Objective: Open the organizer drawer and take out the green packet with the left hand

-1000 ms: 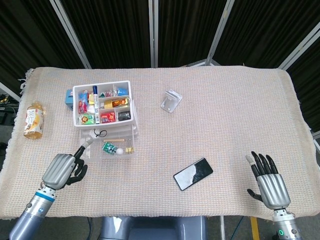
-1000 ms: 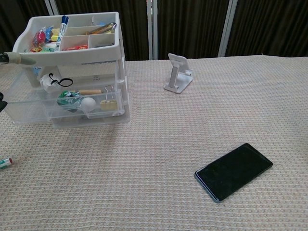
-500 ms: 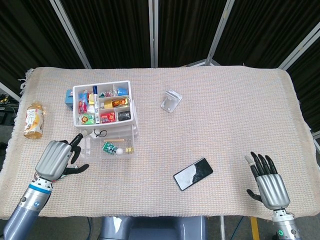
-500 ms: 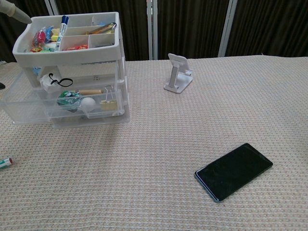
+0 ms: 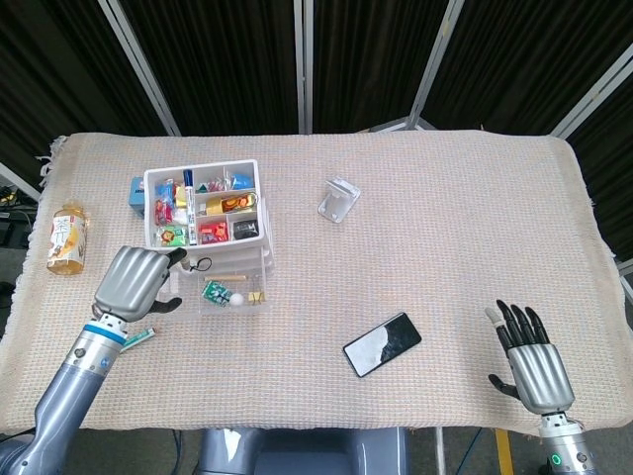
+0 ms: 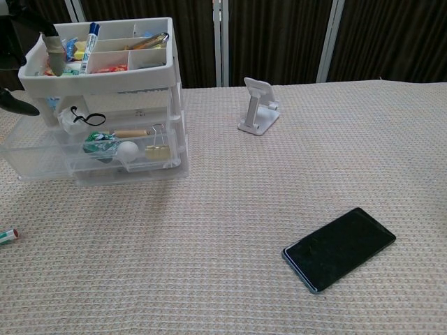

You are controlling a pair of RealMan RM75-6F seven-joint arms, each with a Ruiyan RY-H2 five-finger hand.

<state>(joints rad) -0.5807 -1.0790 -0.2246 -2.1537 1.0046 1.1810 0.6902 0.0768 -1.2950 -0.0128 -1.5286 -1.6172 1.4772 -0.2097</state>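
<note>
The organizer has a white top tray [image 5: 203,170] [image 6: 98,78] full of small items, and its clear drawers [image 5: 233,307] [image 6: 42,164] stand pulled out toward me. In the lowest drawer lies the green packet [image 5: 214,292] [image 6: 100,144], beside a white ball and a binder clip. My left hand [image 5: 136,278] [image 6: 19,42] hovers at the drawers' left side, fingers apart and holding nothing, one fingertip [image 5: 177,255] near the tray's front left corner. At the front right, my right hand [image 5: 530,358] is open, far from the organizer and outside the chest view.
A black phone [image 5: 382,343] [image 6: 339,248] lies front right of the organizer. A white phone stand [image 5: 338,199] [image 6: 258,106] sits behind it. A tea bottle [image 5: 66,237] lies at the left edge, a blue box [image 5: 135,190] behind the organizer, a small tube [image 5: 138,338] [image 6: 5,236] under my left forearm.
My left hand has moved forward and to the right, from the table's front left up to the left side of the open drawers. The drawers, the packet and the right hand have not moved.
</note>
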